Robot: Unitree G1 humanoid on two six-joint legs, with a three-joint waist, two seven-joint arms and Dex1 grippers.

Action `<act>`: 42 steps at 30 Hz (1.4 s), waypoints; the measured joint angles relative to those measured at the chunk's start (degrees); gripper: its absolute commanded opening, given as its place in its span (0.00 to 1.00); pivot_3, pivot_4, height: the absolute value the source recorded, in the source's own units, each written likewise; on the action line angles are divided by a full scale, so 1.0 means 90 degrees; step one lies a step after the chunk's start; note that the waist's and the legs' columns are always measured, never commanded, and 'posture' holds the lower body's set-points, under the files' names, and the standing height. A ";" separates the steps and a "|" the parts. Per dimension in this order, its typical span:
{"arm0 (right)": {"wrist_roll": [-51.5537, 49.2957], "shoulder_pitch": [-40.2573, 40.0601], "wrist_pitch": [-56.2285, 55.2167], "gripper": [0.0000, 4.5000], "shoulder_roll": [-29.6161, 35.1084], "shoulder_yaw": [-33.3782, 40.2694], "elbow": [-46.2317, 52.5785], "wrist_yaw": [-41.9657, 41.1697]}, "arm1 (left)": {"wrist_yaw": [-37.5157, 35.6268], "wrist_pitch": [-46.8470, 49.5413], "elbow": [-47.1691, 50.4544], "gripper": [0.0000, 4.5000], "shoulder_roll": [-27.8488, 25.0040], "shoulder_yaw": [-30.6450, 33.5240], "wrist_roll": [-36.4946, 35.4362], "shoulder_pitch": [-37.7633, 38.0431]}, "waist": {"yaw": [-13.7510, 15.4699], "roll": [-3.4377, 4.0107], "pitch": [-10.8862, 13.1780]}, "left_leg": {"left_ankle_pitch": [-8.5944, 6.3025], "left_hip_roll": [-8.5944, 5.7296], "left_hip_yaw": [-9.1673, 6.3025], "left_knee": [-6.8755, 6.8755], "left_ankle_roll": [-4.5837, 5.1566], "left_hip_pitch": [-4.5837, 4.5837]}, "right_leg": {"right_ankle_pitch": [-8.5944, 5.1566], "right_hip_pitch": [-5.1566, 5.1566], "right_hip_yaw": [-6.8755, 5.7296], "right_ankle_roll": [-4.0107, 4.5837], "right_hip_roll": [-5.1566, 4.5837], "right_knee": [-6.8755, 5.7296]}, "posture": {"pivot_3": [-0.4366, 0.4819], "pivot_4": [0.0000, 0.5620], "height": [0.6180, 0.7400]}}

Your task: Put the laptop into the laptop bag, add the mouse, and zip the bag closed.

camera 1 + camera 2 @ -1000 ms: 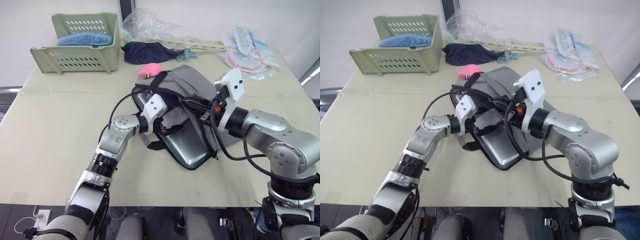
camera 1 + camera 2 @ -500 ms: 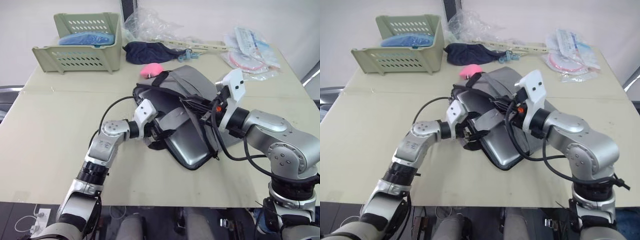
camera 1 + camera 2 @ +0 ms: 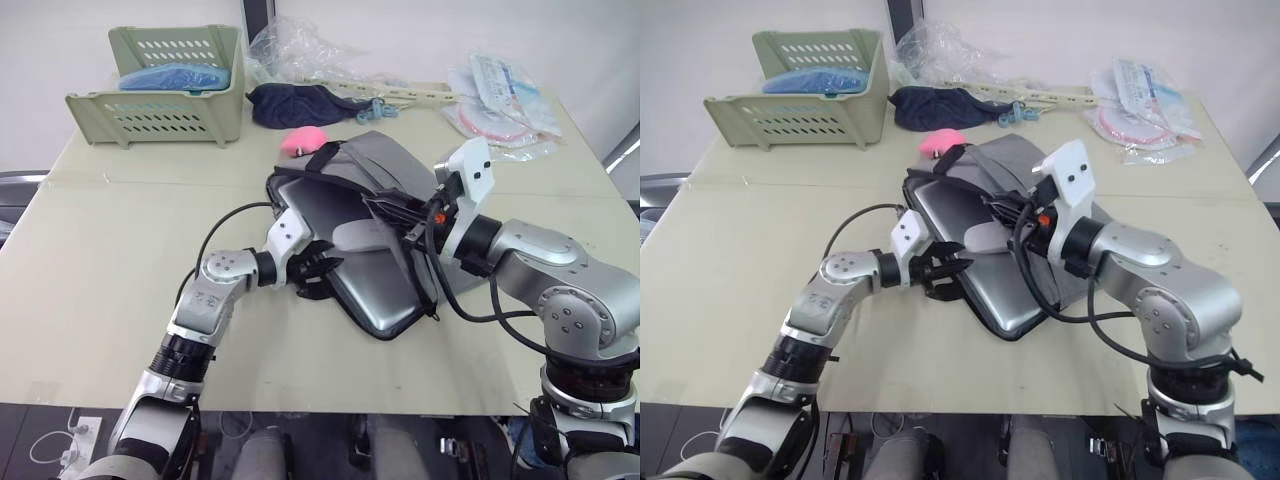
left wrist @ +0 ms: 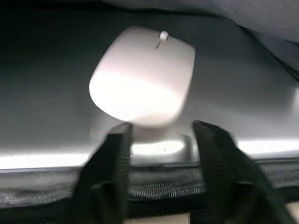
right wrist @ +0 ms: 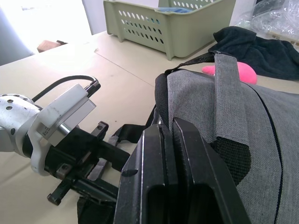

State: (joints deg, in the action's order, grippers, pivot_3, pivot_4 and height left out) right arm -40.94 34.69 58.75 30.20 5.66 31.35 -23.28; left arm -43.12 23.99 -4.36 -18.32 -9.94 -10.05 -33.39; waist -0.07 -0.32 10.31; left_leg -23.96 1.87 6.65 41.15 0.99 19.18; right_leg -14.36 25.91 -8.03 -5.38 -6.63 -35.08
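Observation:
The grey laptop bag [image 3: 385, 160] lies open in the middle of the table, with the silver laptop [image 3: 375, 285] inside it. On the laptop's lid rests the white mouse [image 3: 350, 237], seen close up in the left wrist view as the mouse [image 4: 142, 77]. My left gripper [image 3: 322, 268] hovers at the bag's near left edge, just short of the mouse, its fingers apart with nothing between them. My right gripper [image 3: 405, 222] is shut on the bag's upper flap and holds it raised over the laptop.
A green basket [image 3: 160, 110] stands at the back left. A dark navy cloth [image 3: 295, 103] and a pink fluffy lump [image 3: 302, 140] lie just behind the bag. Plastic packets [image 3: 500, 95] sit at the back right. Bare tabletop [image 3: 110, 250] stretches to the left.
My left gripper has drawn back out of the bag's opening toward its near left edge, leaving the mouse lying on the laptop. The right gripper has kept its hold on the flap.

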 measured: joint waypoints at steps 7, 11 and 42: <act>-0.0024 -0.0055 -0.0012 0.00 0.0041 0.0000 0.0001 -0.0008 | -0.0001 0.0117 -0.0062 0.01 0.0099 0.0067 -0.0123 -0.0166 | 0.0019 0.0000 0.0000 | 0.0000 -0.0002 -0.0002 0.0004 0.0000 0.0002 | 0.0001 -0.0001 0.0000 -0.0001 -0.0002 0.0000 | 0.48 0.27 1.00; -0.0048 -0.0056 -0.0016 0.00 0.0040 0.0000 0.0001 -0.0007 | 0.0005 0.0171 -0.0065 0.01 0.0192 0.0093 -0.0154 -0.0397 | 0.0007 0.0000 0.0000 | 0.0000 -0.0002 -0.0001 0.0001 0.0000 0.0000 | 0.0001 -0.0001 -0.0001 -0.0002 -0.0001 0.0001 | 0.48 0.27 1.00; -0.0249 -0.1756 -0.1005 0.00 0.2859 0.0224 0.0224 -0.2907 | -0.1686 0.0538 0.0341 0.98 -0.2428 0.1851 -0.1698 0.0643 | 0.0034 -0.0001 0.0000 | -0.0001 0.0000 -0.0019 -0.0002 0.0001 -0.0002 | 0.0001 -0.0017 -0.0012 -0.0002 -0.0003 0.0018 | 0.48 0.27 1.00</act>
State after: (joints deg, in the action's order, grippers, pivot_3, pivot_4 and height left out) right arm -43.18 18.88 49.70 55.93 7.68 33.37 -49.44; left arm -58.30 28.84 -1.29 -40.18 6.71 -25.33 -27.61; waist 0.24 -0.33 10.31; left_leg -23.97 1.87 6.48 41.13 1.01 19.16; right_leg -14.35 25.75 -8.14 -5.39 -6.66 -34.91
